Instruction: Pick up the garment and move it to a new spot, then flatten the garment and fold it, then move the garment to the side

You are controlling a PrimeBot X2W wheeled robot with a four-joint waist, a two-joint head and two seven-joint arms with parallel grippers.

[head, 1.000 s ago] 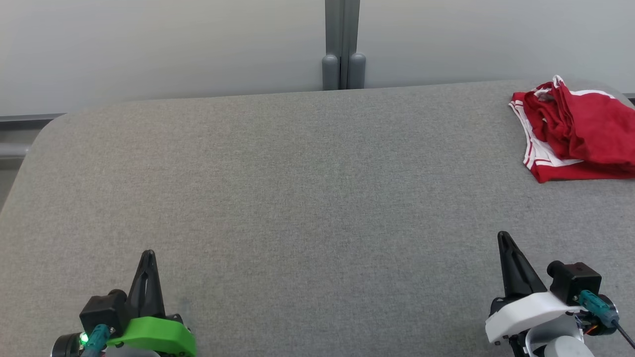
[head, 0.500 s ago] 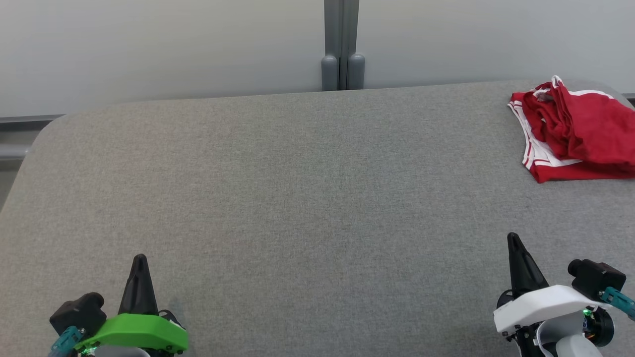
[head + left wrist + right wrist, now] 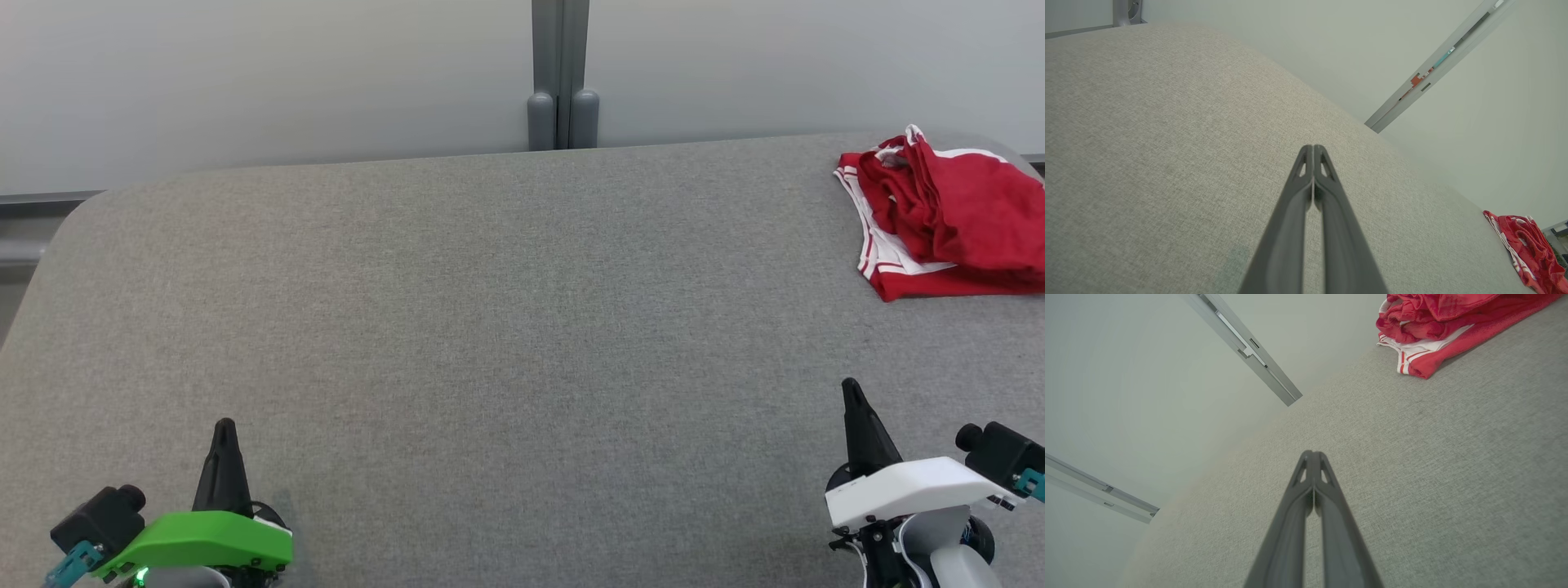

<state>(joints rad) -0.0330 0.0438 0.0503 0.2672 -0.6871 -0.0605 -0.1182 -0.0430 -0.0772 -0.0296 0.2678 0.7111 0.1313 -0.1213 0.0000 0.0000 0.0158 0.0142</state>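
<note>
At the near edge of the grey fabric worktop [image 3: 522, 327], in the lower left of the head view, the left end effector [image 3: 224, 429] points up the picture, its two dark fingers clenched tip to tip into one narrow spike and gripping no cloth. A green cover [image 3: 204, 543] sits over its base. Across from it, in the lower right, the right end effector [image 3: 851, 388] stands the same way under a white cover [image 3: 906, 486], leaning slightly to the left. It is clenched too, and empty. Each wrist view looks along a pair of fingers pressed flat against each other, with only a thin seam between them and bare grey cloth beneath. The two end effectors are well apart, with the wide middle of the worktop between them. Farther back, at the far right corner, the garment [image 3: 947, 216] lies in a loose, rumpled heap. It is red with white bands along its edges, and its right side runs past the edge of the head view. It rests on the worktop, well away from both end effectors and nearer the right one. Behind the worktop's far edge rises a pale wall [image 3: 245, 73], split near the middle by a grey upright post [image 3: 560, 73].
</note>
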